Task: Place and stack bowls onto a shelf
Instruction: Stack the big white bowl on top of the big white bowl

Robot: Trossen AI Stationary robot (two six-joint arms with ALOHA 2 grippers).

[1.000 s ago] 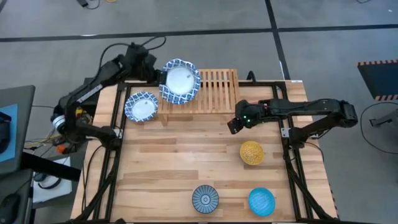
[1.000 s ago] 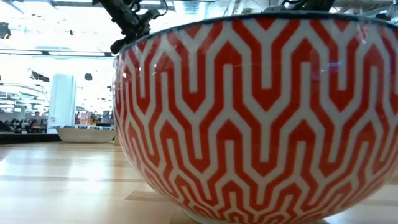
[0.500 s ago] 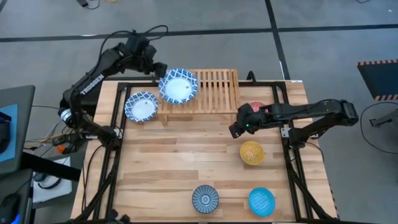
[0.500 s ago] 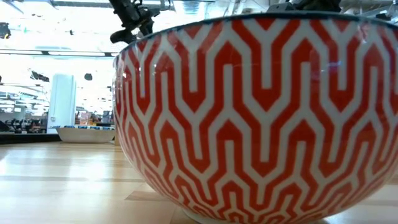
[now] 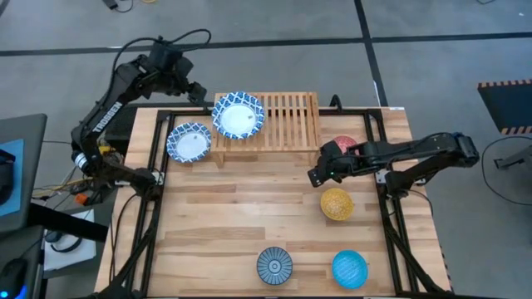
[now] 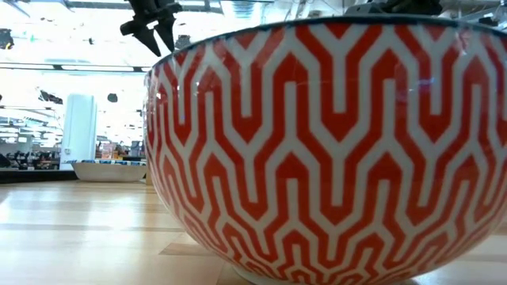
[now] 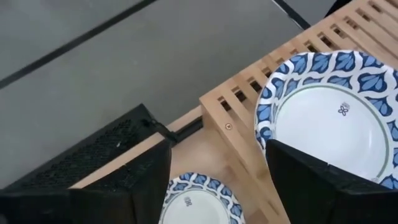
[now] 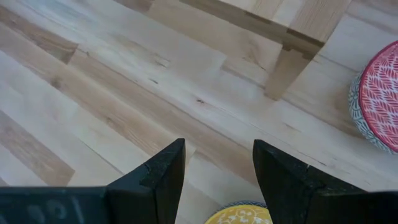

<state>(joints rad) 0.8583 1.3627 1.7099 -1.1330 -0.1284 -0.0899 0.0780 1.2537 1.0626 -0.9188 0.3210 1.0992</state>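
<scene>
Nearest the front tabletop [image 5: 216,224] edge sit the striped bowl [image 5: 273,265] and plain blue bowl [image 5: 349,268]. The right end effector [image 5: 314,176] hovers spread above the yellow bowl [image 5: 337,203]. The left end effector [image 5: 198,93], spread, hangs high off the left end of the shelf [image 5: 287,120] holding 1 patterned bowl [image 5: 238,115].

White "TROSSEN" lettering — along the left arm [image 5: 106,106] — nothing else legible.
</scene>
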